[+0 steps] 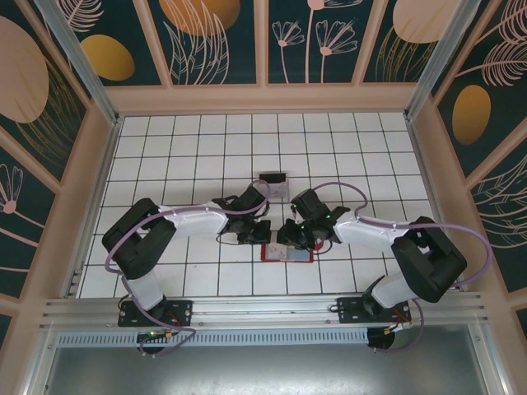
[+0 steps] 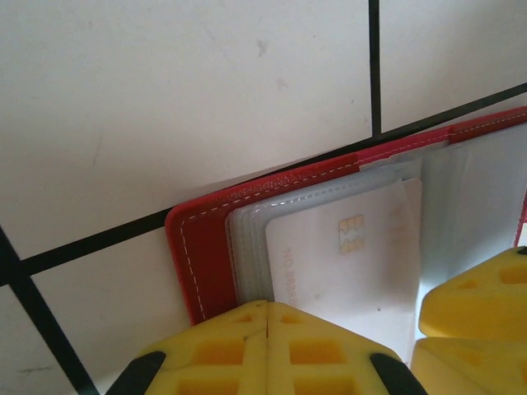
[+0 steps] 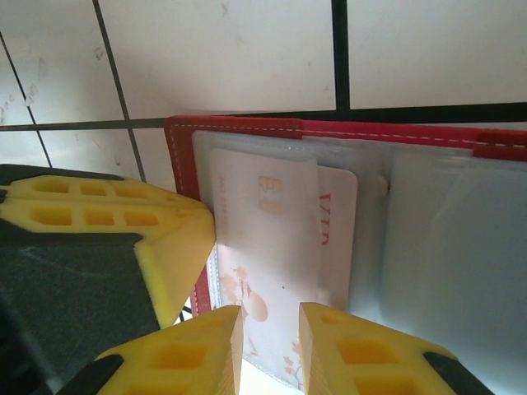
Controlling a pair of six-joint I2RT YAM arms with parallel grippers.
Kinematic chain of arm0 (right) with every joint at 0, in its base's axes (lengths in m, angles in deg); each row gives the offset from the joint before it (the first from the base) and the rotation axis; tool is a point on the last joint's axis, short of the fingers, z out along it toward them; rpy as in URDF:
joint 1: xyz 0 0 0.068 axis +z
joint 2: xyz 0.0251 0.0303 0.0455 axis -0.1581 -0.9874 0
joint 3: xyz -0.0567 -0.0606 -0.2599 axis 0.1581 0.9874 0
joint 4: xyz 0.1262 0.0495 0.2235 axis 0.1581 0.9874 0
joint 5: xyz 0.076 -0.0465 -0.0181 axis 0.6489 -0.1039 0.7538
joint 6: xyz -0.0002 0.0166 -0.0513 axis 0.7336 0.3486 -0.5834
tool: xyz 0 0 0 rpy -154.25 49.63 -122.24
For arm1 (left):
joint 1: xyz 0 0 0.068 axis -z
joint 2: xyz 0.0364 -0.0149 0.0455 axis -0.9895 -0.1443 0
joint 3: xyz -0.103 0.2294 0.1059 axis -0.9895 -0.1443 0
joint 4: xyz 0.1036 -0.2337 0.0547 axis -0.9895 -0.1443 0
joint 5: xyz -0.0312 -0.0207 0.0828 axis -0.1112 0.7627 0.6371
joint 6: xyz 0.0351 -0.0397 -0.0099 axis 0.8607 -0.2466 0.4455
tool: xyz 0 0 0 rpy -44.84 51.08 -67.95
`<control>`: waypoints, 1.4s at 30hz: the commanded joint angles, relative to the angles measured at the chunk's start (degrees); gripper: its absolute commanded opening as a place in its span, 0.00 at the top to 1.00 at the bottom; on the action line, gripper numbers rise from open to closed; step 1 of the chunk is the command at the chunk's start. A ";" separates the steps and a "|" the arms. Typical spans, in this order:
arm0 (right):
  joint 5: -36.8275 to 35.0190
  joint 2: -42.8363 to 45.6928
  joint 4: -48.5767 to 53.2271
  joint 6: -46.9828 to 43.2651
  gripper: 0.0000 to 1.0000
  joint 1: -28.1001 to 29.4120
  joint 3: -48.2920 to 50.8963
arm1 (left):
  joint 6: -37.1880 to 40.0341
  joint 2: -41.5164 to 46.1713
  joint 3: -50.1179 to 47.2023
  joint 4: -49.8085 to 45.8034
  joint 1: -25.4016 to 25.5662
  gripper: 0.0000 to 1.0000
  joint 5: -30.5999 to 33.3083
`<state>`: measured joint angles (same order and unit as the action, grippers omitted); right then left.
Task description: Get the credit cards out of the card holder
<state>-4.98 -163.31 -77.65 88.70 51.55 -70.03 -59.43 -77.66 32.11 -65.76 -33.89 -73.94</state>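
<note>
The red card holder (image 1: 286,253) lay open on the tiled tabletop (image 1: 189,140) between the arms. The left hand (image 2: 268,317) was clenched shut at its edge, beside a pale chip card (image 2: 346,271). The right hand (image 3: 270,322), narrowly parted and grasping nothing, hung over 2 overlapping credit cards (image 3: 272,239).

card holder (image 2: 200,263): red, white stitching | credit cards (image 2: 346,280): white, gold chip | table (image 2: 165,99): white, black grid
</note>
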 commanded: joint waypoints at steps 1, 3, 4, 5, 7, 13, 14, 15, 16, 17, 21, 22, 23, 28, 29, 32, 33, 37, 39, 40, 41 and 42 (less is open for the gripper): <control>-0.54 -0.90 -0.34 -1.64 0.74 -0.38 0.75 | -0.22 -0.72 -0.72 -1.29 0.37 0.92 0.83; -0.79 -1.22 -0.21 -1.91 0.74 -0.36 0.84 | -0.20 -0.89 -0.87 -1.38 0.44 0.93 1.01; -0.71 -1.41 -0.36 -1.98 0.74 -0.36 0.92 | -0.25 -0.97 -0.86 -1.47 0.36 0.93 1.05; -0.62 -1.54 -0.43 -1.97 0.74 -0.36 1.01 | -0.28 -0.95 -0.84 -1.47 0.41 0.93 1.08; -0.60 -1.74 -0.40 -2.05 0.74 -0.34 1.10 | -0.29 -0.81 -0.86 -1.55 0.42 0.93 1.23; -2.03 -1.67 1.58 -2.45 0.75 -0.36 1.21 | -0.30 -0.55 -0.99 -1.78 0.41 0.93 1.57; -2.38 -1.48 1.99 -2.59 0.75 -0.36 1.27 | -0.29 -0.55 -1.04 -1.81 0.36 0.93 1.58; -2.82 -1.23 2.52 -2.60 0.75 -0.36 1.28 | -0.34 -0.53 -1.08 -1.82 0.35 0.93 1.61; -3.28 -0.92 3.09 -2.71 0.75 -0.36 1.19 | -0.29 -0.50 -1.15 -1.89 0.42 0.93 1.73; -3.61 -0.72 3.50 -2.79 0.75 -0.36 1.19 | -0.29 -0.51 -1.04 -1.98 0.43 0.93 1.77; -4.40 -0.41 4.53 -2.91 0.75 -0.36 1.02 | -0.29 -0.18 -0.94 -2.26 0.44 0.88 2.00; -4.48 -0.26 4.62 -2.80 0.75 -0.34 1.01 | -0.23 -0.11 -0.98 -2.35 0.40 0.87 2.08; -4.59 -0.11 4.75 -2.80 0.75 -0.36 1.10 | -0.21 -0.02 -0.93 -2.43 0.38 0.87 2.11; -5.43 1.80 5.84 -2.23 0.75 -0.36 0.58 | -0.16 0.21 -0.94 -2.68 0.39 0.88 2.19; -5.54 2.32 5.85 -2.15 0.75 -0.36 0.57 | -0.12 0.18 -0.93 -2.70 0.43 0.88 2.28; -5.39 3.60 5.20 -1.75 0.75 -0.68 0.90 | 0.01 0.01 -0.83 -2.87 0.38 0.89 2.37; -5.19 3.58 4.96 -1.82 0.75 -0.73 1.14 | 0.14 -0.10 -0.66 -3.00 0.37 0.89 2.49; -4.84 2.42 3.78 -1.84 0.76 -1.13 2.15 | 0.24 -0.35 -0.57 -3.22 0.43 0.90 2.63; -4.84 1.90 3.02 -1.79 0.77 -1.15 2.83 | 0.33 -0.40 -0.50 -3.47 0.43 0.91 2.70; -4.84 1.74 2.59 -1.75 0.77 -1.23 3.27 | 0.26 -0.37 -0.47 -3.49 0.41 0.91 2.72; -4.84 1.53 2.35 -1.73 0.78 -1.32 3.46 | 0.28 -0.16 -0.50 -3.49 0.39 0.91 2.79; -4.84 1.29 2.21 -1.78 0.78 -1.32 3.61 | 0.39 -0.21 -0.51 -3.57 0.43 0.91 2.81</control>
<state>-8.94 -161.06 -74.55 87.02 50.68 -67.41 -59.58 -77.66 32.11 -65.97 -33.70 -72.67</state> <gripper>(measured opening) 0.223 0.095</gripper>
